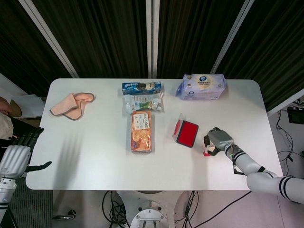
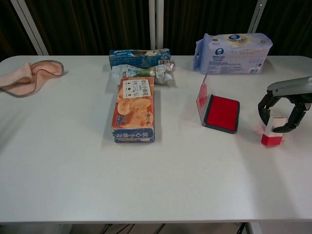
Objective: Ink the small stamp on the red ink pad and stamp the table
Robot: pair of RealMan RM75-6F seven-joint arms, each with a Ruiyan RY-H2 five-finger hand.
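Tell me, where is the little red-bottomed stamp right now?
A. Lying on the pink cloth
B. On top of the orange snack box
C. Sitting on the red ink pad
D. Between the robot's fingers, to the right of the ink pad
D: the small stamp sits upright between the right hand's fingers, off to the side of the open red ink pad.

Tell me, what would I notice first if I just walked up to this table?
Probably the bright red ink pad, lying open right of the table's middle. Just right of it, the robot's right hand grips a small stamp with a red base, standing on the tabletop. Next might be the orange snack box in the centre.
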